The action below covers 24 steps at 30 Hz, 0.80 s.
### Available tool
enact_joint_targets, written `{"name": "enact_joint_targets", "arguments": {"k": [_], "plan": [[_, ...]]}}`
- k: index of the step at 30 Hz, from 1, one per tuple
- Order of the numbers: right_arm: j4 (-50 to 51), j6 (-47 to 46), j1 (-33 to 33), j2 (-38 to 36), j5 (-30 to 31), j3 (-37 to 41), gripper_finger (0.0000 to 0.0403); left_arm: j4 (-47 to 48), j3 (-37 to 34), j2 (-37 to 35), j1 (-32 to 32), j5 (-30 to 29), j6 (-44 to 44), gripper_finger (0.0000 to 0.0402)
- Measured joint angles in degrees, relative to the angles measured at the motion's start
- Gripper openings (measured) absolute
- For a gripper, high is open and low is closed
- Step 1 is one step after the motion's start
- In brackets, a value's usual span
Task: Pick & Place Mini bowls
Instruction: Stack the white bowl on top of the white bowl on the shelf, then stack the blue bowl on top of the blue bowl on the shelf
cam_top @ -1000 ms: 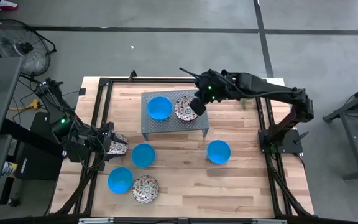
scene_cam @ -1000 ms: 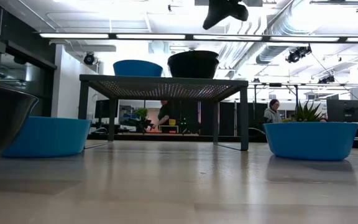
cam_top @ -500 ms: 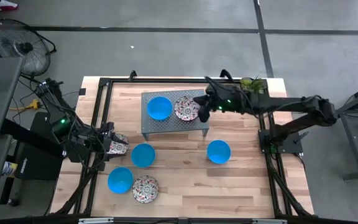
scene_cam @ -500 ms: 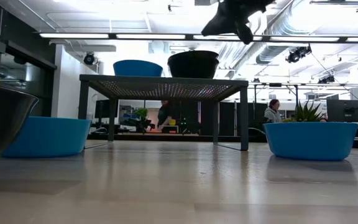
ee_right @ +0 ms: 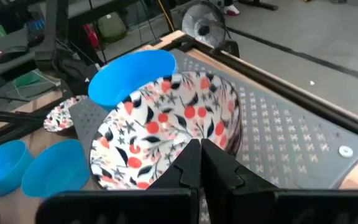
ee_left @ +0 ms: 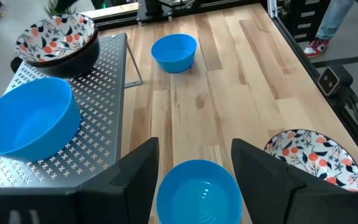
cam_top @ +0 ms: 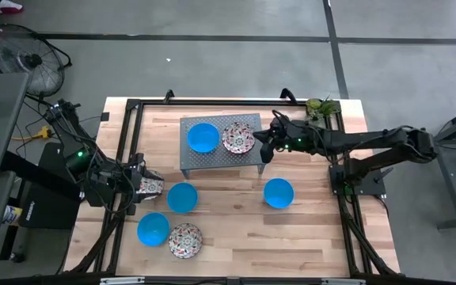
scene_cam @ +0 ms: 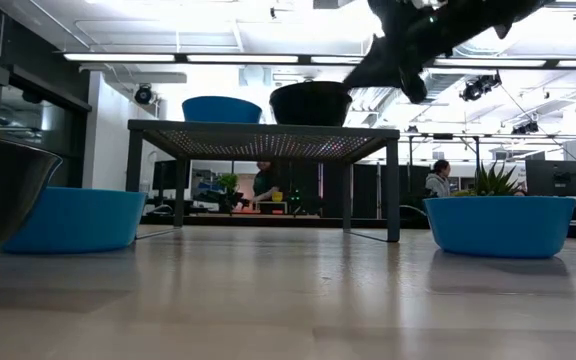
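Note:
A grey perforated stand (cam_top: 222, 158) bears a blue mini bowl (cam_top: 203, 137) and a floral mini bowl (cam_top: 237, 138). My right gripper (cam_top: 264, 152) is shut and hangs just off the floral bowl's right side, over the stand's right edge, above the stand top (scene_cam: 368, 78); in the right wrist view its shut fingers (ee_right: 199, 163) point at the floral bowl (ee_right: 166, 124). My left gripper (cam_top: 138, 187) stands open at the table's left edge, over another floral bowl (cam_top: 152, 187), its fingers either side of a blue bowl (ee_left: 197, 190) farther off on the table.
On the wood table rest three blue bowls (cam_top: 182, 196) (cam_top: 153, 229) (cam_top: 278, 192) and two floral bowls (cam_top: 186, 240). A black frame (cam_top: 133, 107) runs round the table. A small green plant (cam_top: 320, 105) sits at the far right corner.
My right gripper has come down from above the floral bowl on the stand. It has tipped from pointing steeply down to nearer level, and it has stayed shut. The bowls have not moved.

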State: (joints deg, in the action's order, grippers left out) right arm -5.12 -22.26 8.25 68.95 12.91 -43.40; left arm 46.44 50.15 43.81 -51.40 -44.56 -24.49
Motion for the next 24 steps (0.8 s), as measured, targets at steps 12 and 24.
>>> {"name": "enact_joint_targets", "arguments": {"k": [12, 24], "plan": [[-4.6, 0.5, 1.0, 0.0, -1.9, 1.2, 0.0, 0.0, 0.0, 0.0, 0.0, -1.6, -1.3, 0.0197], [10.7, -18.9, -0.2, -11.4, 4.1, 1.1, 0.0, 0.0, 0.0, 0.0, 0.0, -1.7, -2.4, 0.0197]]}}
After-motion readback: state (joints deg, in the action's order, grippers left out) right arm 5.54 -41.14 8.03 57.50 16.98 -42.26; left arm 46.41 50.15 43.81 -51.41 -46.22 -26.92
